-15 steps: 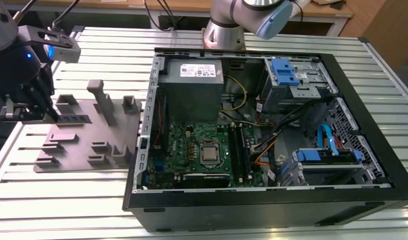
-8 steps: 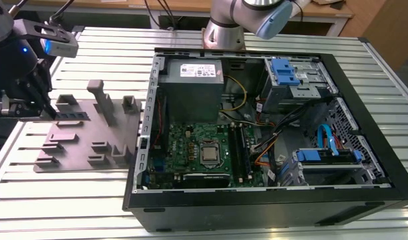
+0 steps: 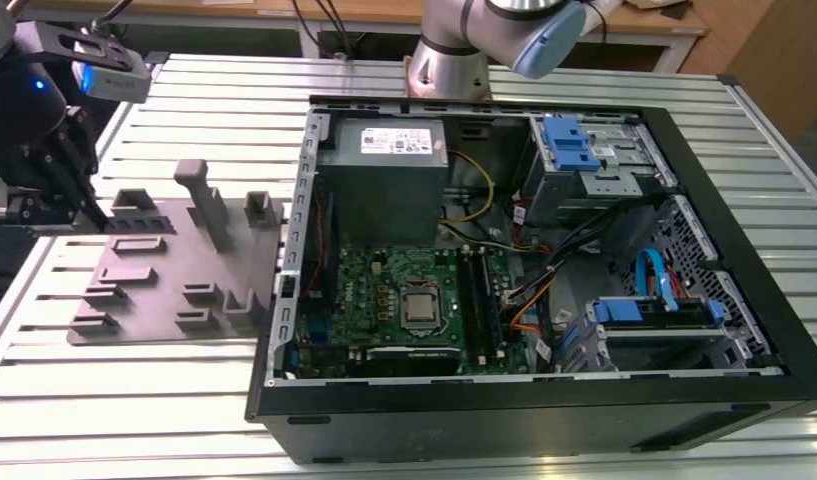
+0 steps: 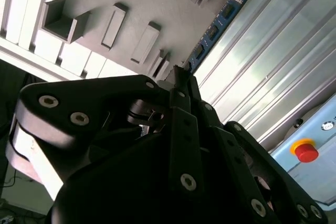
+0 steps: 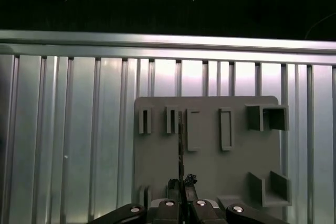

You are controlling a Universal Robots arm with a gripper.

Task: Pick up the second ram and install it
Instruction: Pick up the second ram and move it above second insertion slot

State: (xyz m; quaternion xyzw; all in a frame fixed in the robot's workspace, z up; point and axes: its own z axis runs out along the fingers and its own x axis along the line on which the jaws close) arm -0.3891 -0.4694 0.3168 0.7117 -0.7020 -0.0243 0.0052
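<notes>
Gripper: I have my gripper [image 4: 180,78] drawn narrow, its fingers pinched on the near end of the second ram.
Second ram: the second ram [image 4: 214,29], a blue-green board with black chips, runs straight out from the fingertips. In the second wrist view it lies along the fixture plate's edge. In the first wrist view it shows edge-on as a thin dark line over the plate.
Fixture plate: the grey fixture plate [image 3: 155,315] lies flat on the surface and carries upright blocks and slotted holders.
Height: the ram hangs clear of the plate and does not sit in one of its slots.
Exterior view: the gripper hangs over the side of the plate that lies toward the exterior view's left.
Computer case: the open computer case [image 3: 515,412] lies just beside the plate on the exterior view's right, with its motherboard [image 3: 381,290] facing up.
Surface: the ribbed aluminium surface [image 3: 155,420] carries both plate and case.
</notes>
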